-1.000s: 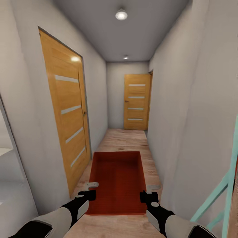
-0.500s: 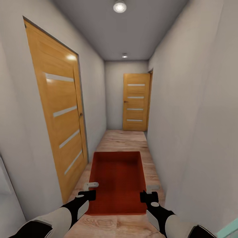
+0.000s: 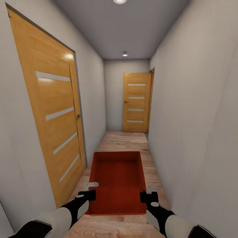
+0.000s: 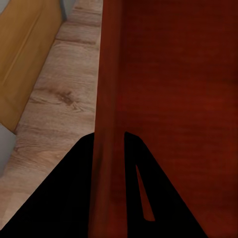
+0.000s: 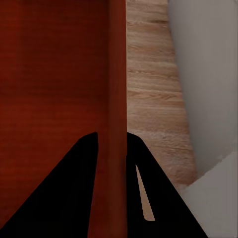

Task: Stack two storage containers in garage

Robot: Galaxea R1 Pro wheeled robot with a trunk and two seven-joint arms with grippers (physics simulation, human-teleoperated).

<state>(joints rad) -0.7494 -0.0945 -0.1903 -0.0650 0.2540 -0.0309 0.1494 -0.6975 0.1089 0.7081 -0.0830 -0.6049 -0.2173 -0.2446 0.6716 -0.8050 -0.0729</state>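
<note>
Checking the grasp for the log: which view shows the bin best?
Head view: the whole bin shows, open top up, carried between the left gripper and right gripper over the plank floor. The left wrist view shows one side wall running between the fingers; the right wrist view shows the opposite wall likewise.

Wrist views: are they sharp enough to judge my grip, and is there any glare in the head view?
Left wrist view: the container wall is smeared and soft, and the left pincer is flat black silhouette astride it. Right wrist view: same, right pincer black around a blurred wall. Head view: sharp enough, with a bright ceiling-light glare spot on the near door.
</note>
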